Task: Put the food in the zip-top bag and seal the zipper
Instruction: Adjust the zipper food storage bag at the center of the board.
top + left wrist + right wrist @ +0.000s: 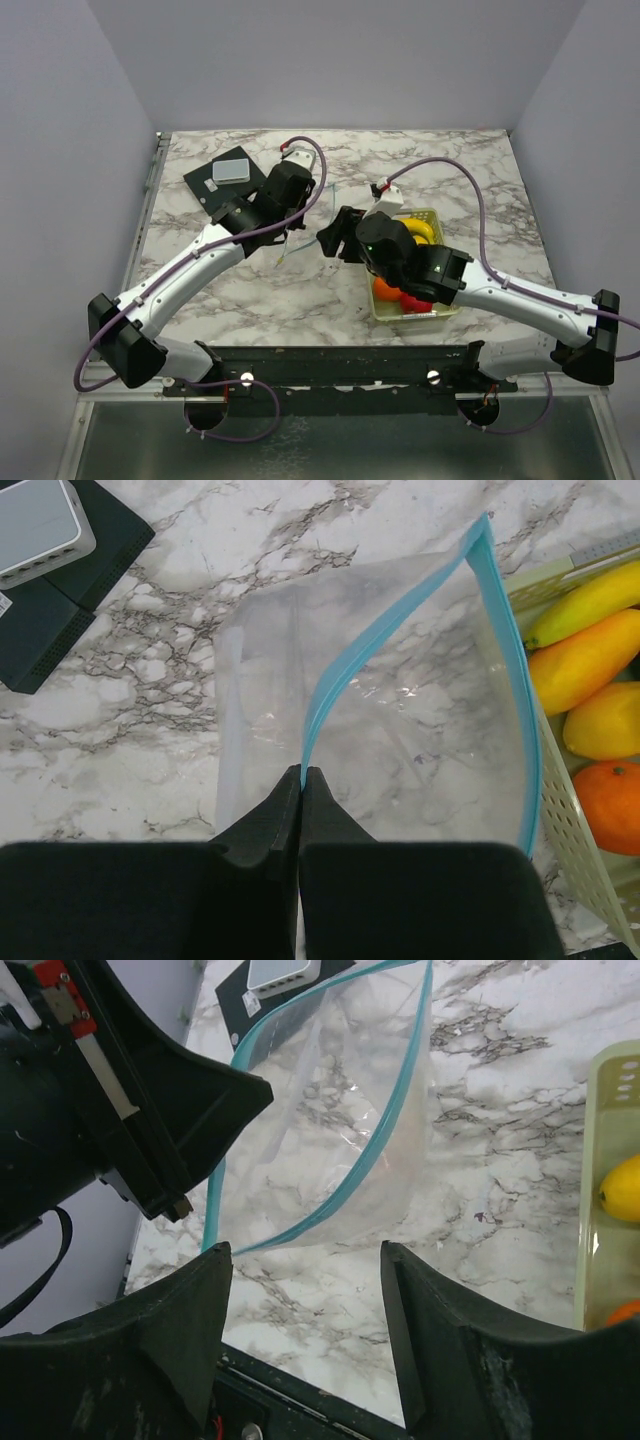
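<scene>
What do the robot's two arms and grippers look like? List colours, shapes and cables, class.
The left arm and right arm have white link shells with black joints and black bases. A purple cable loops along each. The left gripper and right gripper have matte black, wedge-shaped fingers.

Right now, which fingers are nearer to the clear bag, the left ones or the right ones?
Left. The left fingers are shut on the blue zipper strip of the bag. The right fingers stand open close beside its mouth, gripping nothing.
</scene>
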`<state>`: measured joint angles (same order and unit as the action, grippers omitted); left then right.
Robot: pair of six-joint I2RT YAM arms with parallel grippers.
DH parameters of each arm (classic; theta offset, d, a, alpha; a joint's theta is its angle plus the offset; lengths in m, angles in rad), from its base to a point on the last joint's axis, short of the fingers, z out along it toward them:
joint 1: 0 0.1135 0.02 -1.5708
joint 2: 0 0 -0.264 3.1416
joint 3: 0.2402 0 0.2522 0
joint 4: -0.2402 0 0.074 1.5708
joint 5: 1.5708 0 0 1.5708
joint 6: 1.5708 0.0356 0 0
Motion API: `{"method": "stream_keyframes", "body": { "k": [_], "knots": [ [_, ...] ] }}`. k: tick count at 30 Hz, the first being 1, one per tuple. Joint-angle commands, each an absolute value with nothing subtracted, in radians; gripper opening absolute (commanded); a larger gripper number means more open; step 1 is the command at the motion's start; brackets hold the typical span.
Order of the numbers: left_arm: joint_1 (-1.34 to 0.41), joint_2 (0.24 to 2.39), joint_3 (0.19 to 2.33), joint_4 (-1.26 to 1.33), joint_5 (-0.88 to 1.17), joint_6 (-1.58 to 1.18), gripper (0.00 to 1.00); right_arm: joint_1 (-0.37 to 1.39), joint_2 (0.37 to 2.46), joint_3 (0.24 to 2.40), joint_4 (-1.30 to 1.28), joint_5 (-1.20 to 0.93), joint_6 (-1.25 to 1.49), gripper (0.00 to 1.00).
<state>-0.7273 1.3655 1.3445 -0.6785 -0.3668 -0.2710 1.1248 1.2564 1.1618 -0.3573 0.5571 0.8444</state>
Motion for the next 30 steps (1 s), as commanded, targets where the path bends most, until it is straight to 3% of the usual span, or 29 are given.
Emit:
{"method": "stream_keyframes", "body": {
  "k": [1, 12, 30],
  "knots": [
    [-0.737, 1.321, 1.331, -0.678, -0.361, -0.293, 0.0, 1.132, 1.259, 1.221, -0.438, 0.638, 0.849, 0.67],
    [-0.748, 1.269, 1.298, -0.685, -0.366, -0.317, 0.0, 1.131, 1.375, 1.322, -0.499, 0.666, 0.902, 0.67],
    [-0.762, 1.19, 1.242, -0.689, -0.385, -0.341, 0.0, 1.099, 1.495, 1.407, -0.535, 0.644, 0.915, 0.54]
  ]
}}
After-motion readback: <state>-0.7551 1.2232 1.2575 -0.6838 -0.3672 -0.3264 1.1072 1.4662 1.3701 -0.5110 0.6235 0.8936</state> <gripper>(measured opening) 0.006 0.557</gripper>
